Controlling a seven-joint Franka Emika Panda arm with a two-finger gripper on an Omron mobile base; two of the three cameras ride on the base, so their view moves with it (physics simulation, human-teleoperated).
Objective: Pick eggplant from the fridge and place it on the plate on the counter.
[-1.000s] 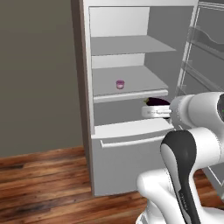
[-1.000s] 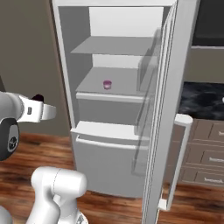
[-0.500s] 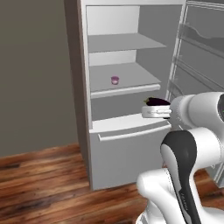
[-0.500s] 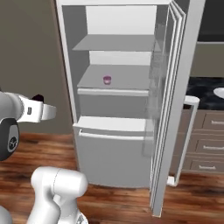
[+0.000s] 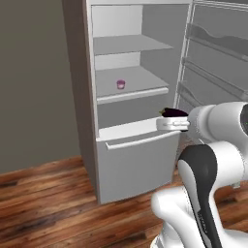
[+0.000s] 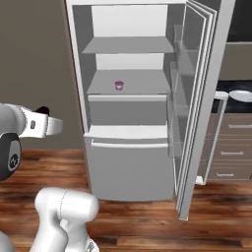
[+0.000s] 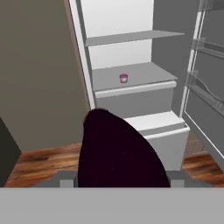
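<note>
The dark purple eggplant [image 5: 174, 113] sits in my gripper [image 5: 167, 121], which is shut on it, out in front of the open fridge [image 5: 127, 138]. From the right base view the gripper [image 6: 53, 125] is at the far left, with a bit of the eggplant [image 6: 43, 110] showing above it. In the hand view the eggplant [image 7: 118, 153] looms large between the fingertips. The white plate [image 6: 241, 95] lies on the black counter [image 6: 224, 86] to the right of the fridge [image 6: 129, 162], beyond its open door.
A small pink-purple cup [image 5: 120, 84] stands on the fridge's middle shelf. The fridge door [image 6: 197, 113] hangs open between the fridge and the counter's brown drawers [image 6: 231, 157]. Wooden floor [image 5: 43, 203] spreads in front of the fridge.
Both base views have shifted, so the base has moved: the fridge slides in the picture and more of the plate shows at the right. The gripper still holds the eggplant the same way.
</note>
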